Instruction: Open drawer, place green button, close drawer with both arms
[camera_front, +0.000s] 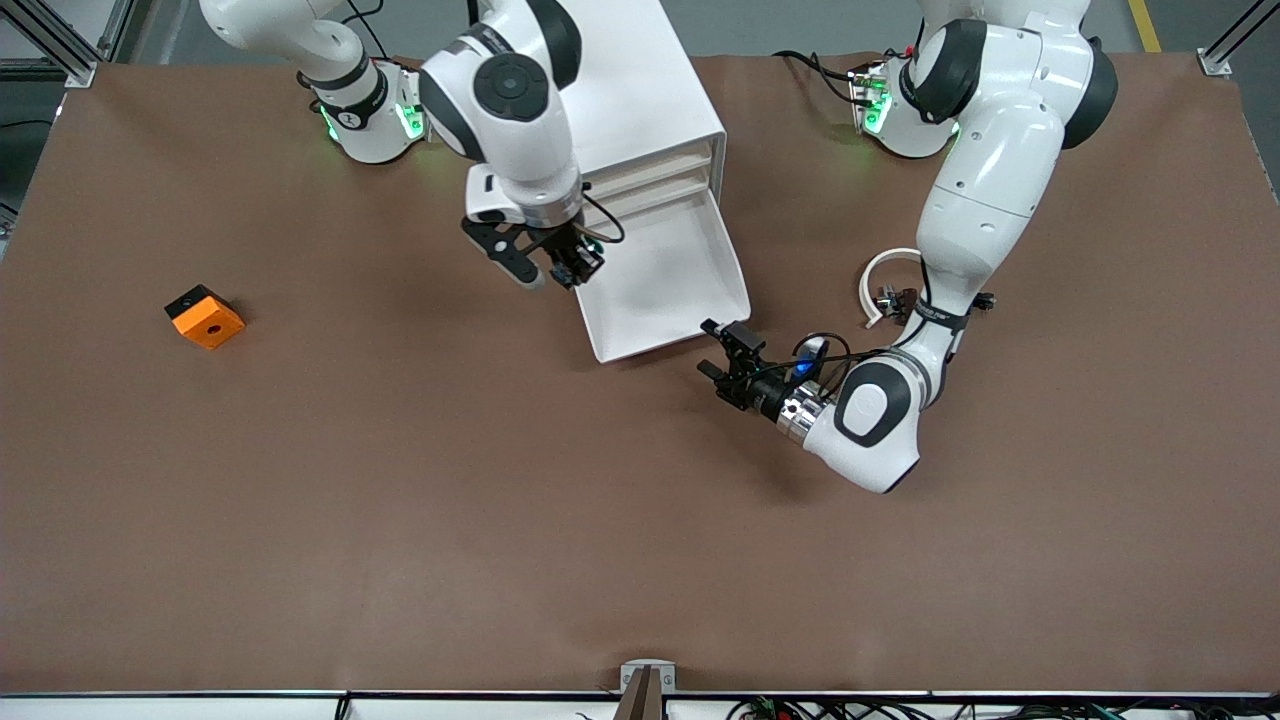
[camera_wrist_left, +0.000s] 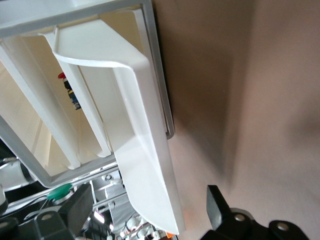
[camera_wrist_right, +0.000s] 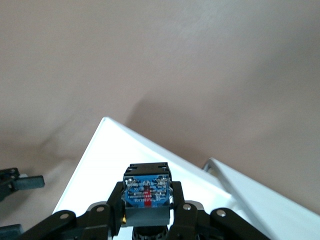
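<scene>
The drawer (camera_front: 660, 290) stands pulled out of the white cabinet (camera_front: 650, 90), its tray bare. My right gripper (camera_front: 572, 268) hangs over the drawer's edge toward the right arm's end, shut on the button (camera_front: 580, 262). In the right wrist view the button (camera_wrist_right: 146, 191) shows a black body with a blue label, clamped between the fingers (camera_wrist_right: 112, 207), with the drawer (camera_wrist_right: 100, 160) below. My left gripper (camera_front: 712, 348) is open at the drawer's front corner. The left wrist view shows the drawer's front lip (camera_wrist_left: 145, 160) between the spread fingers (camera_wrist_left: 217, 212), untouched.
An orange cube with a hole (camera_front: 204, 316) lies toward the right arm's end of the table. A white curved piece (camera_front: 885, 275) and small black parts (camera_front: 895, 298) lie beside the left arm's forearm. Brown table surface stretches nearer the front camera.
</scene>
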